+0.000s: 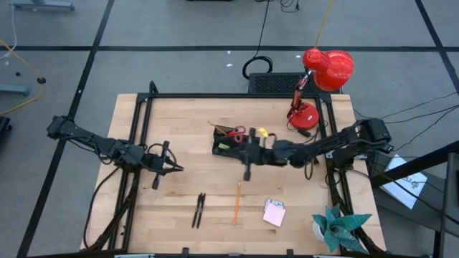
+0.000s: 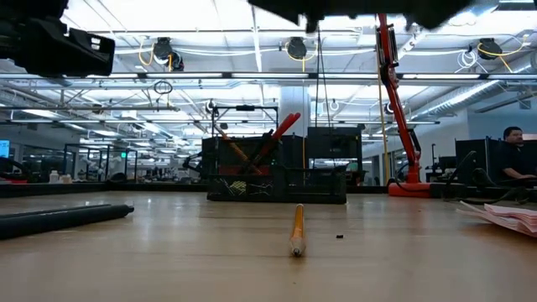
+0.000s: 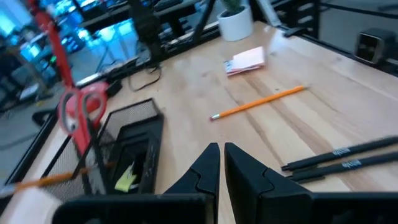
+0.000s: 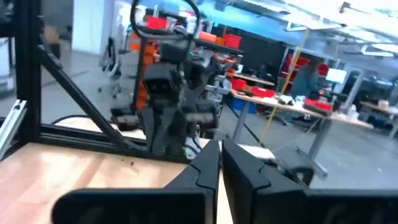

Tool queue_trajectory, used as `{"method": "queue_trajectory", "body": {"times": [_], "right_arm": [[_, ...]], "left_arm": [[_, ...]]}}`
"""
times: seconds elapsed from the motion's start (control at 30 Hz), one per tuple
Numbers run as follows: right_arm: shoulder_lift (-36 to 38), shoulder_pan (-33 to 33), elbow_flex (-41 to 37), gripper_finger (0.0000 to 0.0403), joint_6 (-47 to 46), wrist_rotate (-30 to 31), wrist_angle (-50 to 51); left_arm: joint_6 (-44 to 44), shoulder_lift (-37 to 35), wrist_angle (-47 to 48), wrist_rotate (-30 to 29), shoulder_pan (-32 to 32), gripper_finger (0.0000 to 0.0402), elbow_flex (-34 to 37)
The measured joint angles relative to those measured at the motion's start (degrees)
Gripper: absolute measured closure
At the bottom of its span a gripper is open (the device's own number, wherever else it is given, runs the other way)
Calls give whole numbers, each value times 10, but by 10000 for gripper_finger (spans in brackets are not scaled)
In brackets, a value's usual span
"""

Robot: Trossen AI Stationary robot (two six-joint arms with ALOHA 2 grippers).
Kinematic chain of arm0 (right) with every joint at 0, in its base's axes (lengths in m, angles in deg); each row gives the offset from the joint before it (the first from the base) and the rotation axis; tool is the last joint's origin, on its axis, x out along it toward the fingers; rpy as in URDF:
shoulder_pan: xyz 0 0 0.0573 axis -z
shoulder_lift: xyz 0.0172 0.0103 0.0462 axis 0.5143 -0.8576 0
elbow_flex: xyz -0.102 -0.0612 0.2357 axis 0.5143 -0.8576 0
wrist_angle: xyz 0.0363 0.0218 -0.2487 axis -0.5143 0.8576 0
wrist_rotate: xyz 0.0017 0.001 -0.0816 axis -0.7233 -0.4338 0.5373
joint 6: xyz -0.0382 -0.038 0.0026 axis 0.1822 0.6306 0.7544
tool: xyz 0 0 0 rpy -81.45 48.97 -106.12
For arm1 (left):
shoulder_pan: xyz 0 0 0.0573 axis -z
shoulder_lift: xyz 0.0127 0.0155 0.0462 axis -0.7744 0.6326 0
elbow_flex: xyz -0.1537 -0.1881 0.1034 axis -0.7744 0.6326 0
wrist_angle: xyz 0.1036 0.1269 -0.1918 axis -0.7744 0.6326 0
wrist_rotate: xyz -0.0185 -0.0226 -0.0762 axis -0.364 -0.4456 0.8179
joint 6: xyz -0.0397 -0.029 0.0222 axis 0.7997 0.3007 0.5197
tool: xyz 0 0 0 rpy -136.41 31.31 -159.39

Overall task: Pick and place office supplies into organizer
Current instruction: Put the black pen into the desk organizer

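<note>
The black mesh organizer (image 1: 231, 142) stands at mid-table and holds red-handled scissors (image 3: 81, 113), an orange pencil (image 3: 38, 182) and a yellow piece (image 3: 127, 178). Another orange pencil (image 1: 237, 202), two black pens (image 1: 199, 210) and the pink sticky-note pad (image 1: 274, 213) lie flat on the near half of the table. A tiny black clip (image 2: 339, 236) lies beside the pencil (image 2: 297, 231). My right gripper (image 4: 221, 152) hovers shut above the organizer, holding nothing. My left gripper (image 3: 221, 157) is shut and waits left of the organizer (image 3: 127, 152), pointing toward it.
The red desk lamp (image 1: 323, 75) stands at the far right with a black ribbed box (image 1: 276, 82) behind it. A teal paper plant (image 1: 341, 228) sits in the near right corner. Black frame rails (image 1: 140, 122) border the table. A person (image 2: 508, 155) sits in the room beyond.
</note>
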Motion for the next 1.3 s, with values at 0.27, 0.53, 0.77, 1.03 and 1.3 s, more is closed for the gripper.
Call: {"method": "queue_trajectory", "body": {"times": [0.27,0.53,0.77,1.03,1.3], "right_arm": [[29,65,-172,402,-70,-80,-254],[40,131,-204,402,-134,-179,-229],[40,139,-204,401,-108,-226,-216],[40,120,-204,399,-95,-228,-182],[40,96,-204,399,-84,-225,-184]], "left_arm": [[78,56,-29,2,0,371,0],[162,245,-180,18,1,371,0],[106,407,-391,28,23,371,0],[116,508,-561,29,52,371,-1],[169,578,-475,41,50,371,-57]]}}
